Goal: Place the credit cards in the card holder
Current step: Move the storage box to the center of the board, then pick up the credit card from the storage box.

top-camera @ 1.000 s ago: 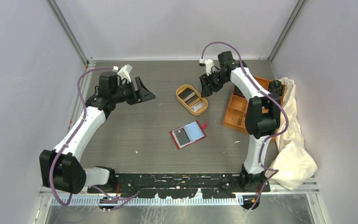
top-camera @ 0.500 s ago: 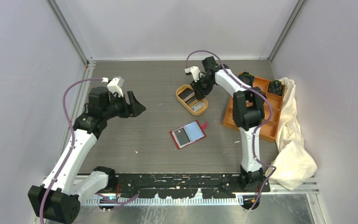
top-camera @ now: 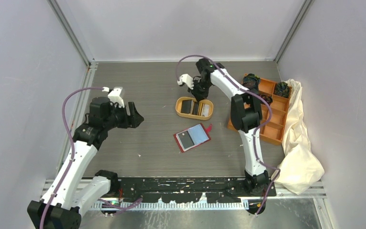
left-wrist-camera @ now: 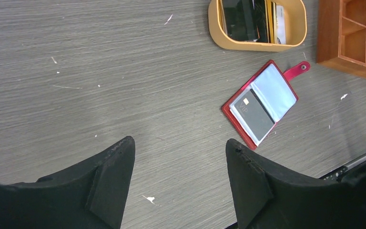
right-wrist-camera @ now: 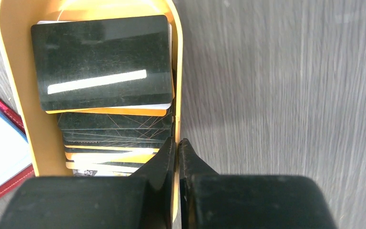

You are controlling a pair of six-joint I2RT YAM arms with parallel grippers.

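The right gripper (right-wrist-camera: 176, 143) has swung left and is pinched together at the rim of the orange oval tray (right-wrist-camera: 16, 71), where the flat black credit cards (right-wrist-camera: 102, 62) lie just upper-left of it in the right wrist view, long edges crosswise, while the left gripper (left-wrist-camera: 178, 157), jaws apart, hangs farther off and the open red folding card holder (top-camera: 192, 137) lies at the overhead frame's centre.

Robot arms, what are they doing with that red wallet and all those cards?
The right gripper is shut at the rim of the orange oval tray, where a stack of mostly black cards lies. Whether it has pinched a card cannot be told. The small red folding wallet lies open on the grey table, with one black card already in it. The left gripper hangs open over the table, holding nothing.
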